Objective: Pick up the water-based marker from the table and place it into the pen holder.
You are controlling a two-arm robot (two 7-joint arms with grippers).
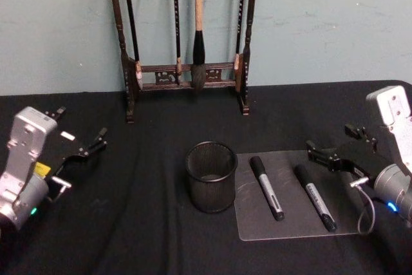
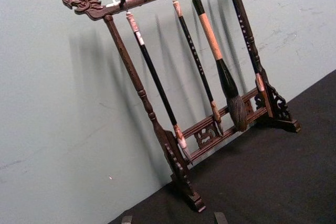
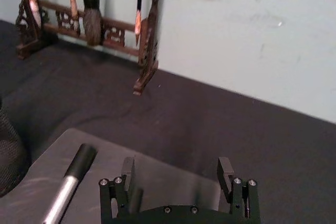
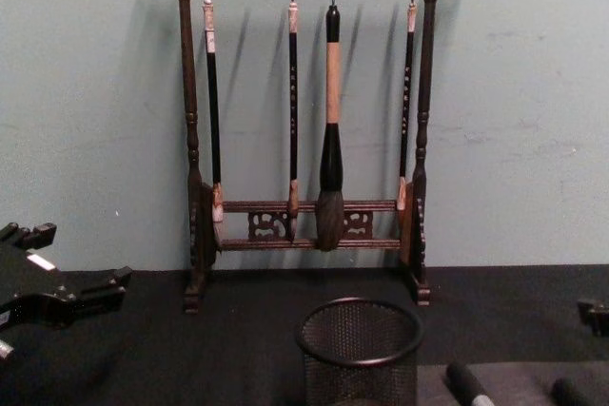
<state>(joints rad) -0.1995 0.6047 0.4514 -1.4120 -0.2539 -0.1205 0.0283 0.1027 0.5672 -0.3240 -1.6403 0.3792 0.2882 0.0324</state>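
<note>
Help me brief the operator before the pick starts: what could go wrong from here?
1. The left marker and the right marker lie close side by side on the grey mat. The open right gripper beside them could take the wrong one or knock the other.
2. The pen holder stands right at the mat's edge, so a tilted marker may catch its rim and tip it.
The left gripper sits open at the left of the table.

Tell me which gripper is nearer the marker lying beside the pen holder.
Right. The right gripper hovers open by the grey patch's rear right edge, near the marker; the left gripper is beyond the pen holder, far left.
</note>
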